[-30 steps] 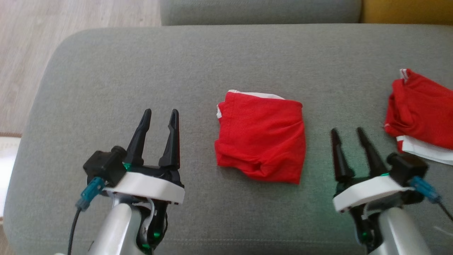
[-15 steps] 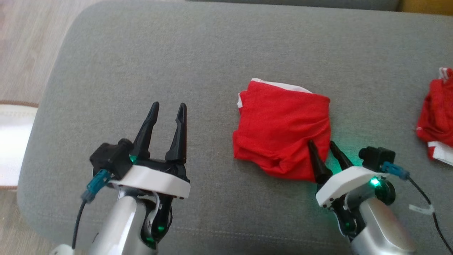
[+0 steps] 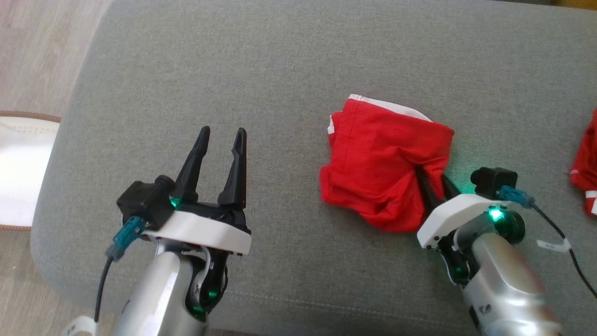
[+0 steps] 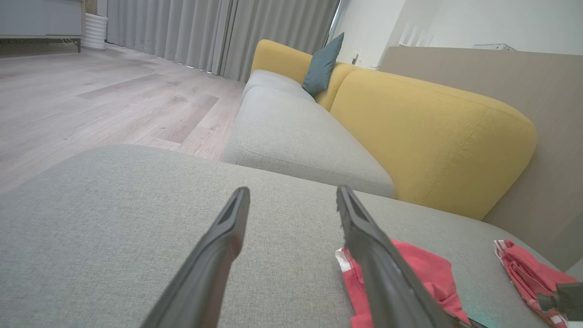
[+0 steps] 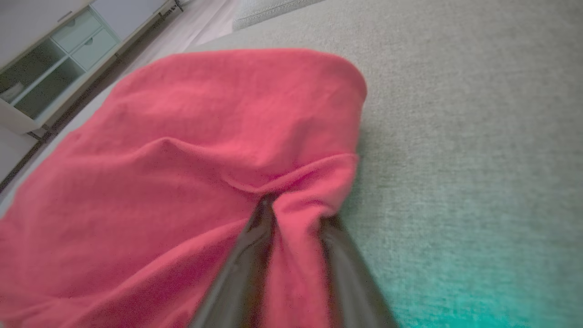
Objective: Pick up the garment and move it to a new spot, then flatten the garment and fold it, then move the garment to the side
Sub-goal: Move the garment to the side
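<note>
The garment [image 3: 382, 172] is a red piece with white trim, folded into a rough square on the grey sofa cushion [image 3: 280, 70]. My right gripper [image 3: 431, 176] comes in from its right edge, and its fingertips are buried under a raised pucker of cloth. In the right wrist view a ridge of the red garment [image 5: 182, 136] sits pinched between the two dark fingers of the right gripper [image 5: 294, 207]. My left gripper [image 3: 221, 133] stands open over bare cushion to the garment's left, holding nothing. The left wrist view has the left gripper [image 4: 291, 193] with its jaws apart and the garment [image 4: 423, 269] beyond the right finger.
A second red and white cloth [image 3: 585, 172] lies at the cushion's far right edge. Wooden floor [image 3: 28, 46] and a white rug [image 3: 23, 172] lie past the cushion's left edge. A yellow backrest [image 4: 432, 132] rises behind the seat.
The head camera has swung left and down. My right gripper went down and to the left into the garment's right edge and its fingers drew together on a fold, bunching the cloth. The left arm kept still.
</note>
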`<state>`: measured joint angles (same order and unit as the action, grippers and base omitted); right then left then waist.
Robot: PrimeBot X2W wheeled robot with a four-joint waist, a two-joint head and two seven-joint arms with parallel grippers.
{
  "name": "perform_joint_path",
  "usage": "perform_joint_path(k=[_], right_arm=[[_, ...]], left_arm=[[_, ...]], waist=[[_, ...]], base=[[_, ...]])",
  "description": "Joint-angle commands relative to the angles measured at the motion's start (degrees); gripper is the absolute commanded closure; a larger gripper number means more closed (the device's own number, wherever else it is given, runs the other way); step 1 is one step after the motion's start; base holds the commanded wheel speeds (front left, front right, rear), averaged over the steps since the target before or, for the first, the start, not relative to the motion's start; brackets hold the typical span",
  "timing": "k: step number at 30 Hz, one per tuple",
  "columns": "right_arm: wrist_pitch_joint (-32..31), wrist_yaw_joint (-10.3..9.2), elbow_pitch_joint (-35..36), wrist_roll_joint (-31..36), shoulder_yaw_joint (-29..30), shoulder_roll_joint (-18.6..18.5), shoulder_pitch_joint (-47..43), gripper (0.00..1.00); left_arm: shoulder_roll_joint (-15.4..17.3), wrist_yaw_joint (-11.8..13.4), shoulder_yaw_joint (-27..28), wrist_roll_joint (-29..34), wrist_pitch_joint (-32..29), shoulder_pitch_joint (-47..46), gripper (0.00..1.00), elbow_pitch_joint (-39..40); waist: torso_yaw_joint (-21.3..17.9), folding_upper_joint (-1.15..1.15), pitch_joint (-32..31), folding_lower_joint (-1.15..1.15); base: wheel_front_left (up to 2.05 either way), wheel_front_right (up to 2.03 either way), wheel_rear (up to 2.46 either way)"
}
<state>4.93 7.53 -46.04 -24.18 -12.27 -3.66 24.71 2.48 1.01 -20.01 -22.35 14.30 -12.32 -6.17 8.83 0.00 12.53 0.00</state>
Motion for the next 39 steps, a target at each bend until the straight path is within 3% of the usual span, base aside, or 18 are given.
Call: perform_joint_path(k=[1,5,10,17,22,23,27,32,35,39], right_arm=[[0.01,-0.04,-2.1,1.4,-1.66,0.78,-0.34,1.0],[2.18,-0.04,-3.56,6.72,0.25,0.78,1.61,1.0],[3.08,-0.04,-2.03,17.97,4.42,-0.11,3.9,1.0],[-1.28,-0.04,6.9,26.57,2.73,-8.37,5.22,1.0],[-5.04,-0.04,13.64,24.72,-3.11,-18.38,6.65,1.0],[-5.04,-0.04,13.64,24.72,-3.11,-18.38,6.65,1.0],[-7.9,-0.04,18.4,21.95,-7.13,-27.72,8.16,1.0],[-11.81,-0.04,22.62,18.53,-7.78,-36.86,8.48,1.0],[-14.06,-0.04,23.91,17.1,-5.3,-39.57,7.73,1.0],[-17.25,-0.04,23.98,17.7,0.38,-39.98,6.13,1.0]], left_arm=[[0.4,0.22,1.76,-0.1,0.7,-2.53,0.0,1.53],[0.4,0.35,2.51,0.15,0.7,-2.42,0.0,1.61],[0.4,0.25,3.32,0.41,0.7,-1.92,0.0,2.15],[0.4,-0.15,3.96,1.15,0.7,-2.02,0.0,2.75],[0.4,-0.65,4.62,1.91,0.7,-2.8,0.0,3.06],[0.4,-0.65,4.62,1.91,0.7,-2.8,0.0,3.06],[0.4,-1.26,4.72,2.38,0.7,-3.66,0.0,2.93],[0.4,-1.51,4.7,2.41,0.7,-4.66,0.0,3.05],[0.4,-1.73,4.69,2.44,0.7,-4.99,0.0,3.04],[0.4,-1.9,4.66,2.46,0.7,-5.33,0.0,3.06]], waist=[[-0.21,0.0,-0.15,0.0],[-1.08,0.0,-0.78,0.0],[-3.24,0.0,-1.57,0.0],[-7.28,0.0,-1.09,0.0],[-10.37,0.0,0.44,0.0],[-10.37,0.0,0.44,0.0],[-12.16,0.0,1.78,0.0],[-13.61,0.0,3.22,0.0],[-14.17,0.0,3.88,0.0],[-14.5,0.0,4.52,0.0]], base=[[0.0,0.0,0.0],[0.0,0.0,0.0],[0.0,0.0,0.0],[0.0,0.0,0.0],[0.0,0.0,0.0],[0.0,0.0,0.0],[0.0,0.0,0.0],[0.0,0.0,0.0],[0.0,0.0,0.0],[0.0,0.0,0.0]])
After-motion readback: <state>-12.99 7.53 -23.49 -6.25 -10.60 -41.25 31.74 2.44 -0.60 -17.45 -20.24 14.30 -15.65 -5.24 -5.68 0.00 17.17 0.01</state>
